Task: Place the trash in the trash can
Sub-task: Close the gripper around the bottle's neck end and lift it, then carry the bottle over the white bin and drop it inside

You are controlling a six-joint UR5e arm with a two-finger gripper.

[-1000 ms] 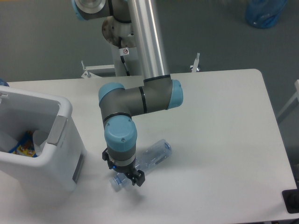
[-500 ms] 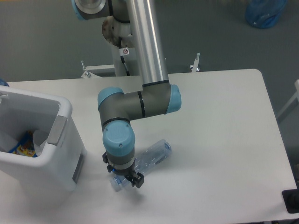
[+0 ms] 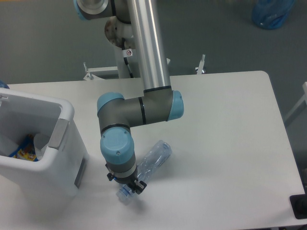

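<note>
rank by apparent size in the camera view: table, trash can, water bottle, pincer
1. table, by far the largest.
2. trash can, though cut off by the left edge, so its full extent is unseen.
3. water bottle.
4. pincer, smallest, though mostly hidden under the wrist, so its rank below the bottle is unsure.

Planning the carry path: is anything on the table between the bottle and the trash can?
No. In the fixed camera view, only bare table lies between the bottle and the trash can; the pincer is at the bottle's neck.
</note>
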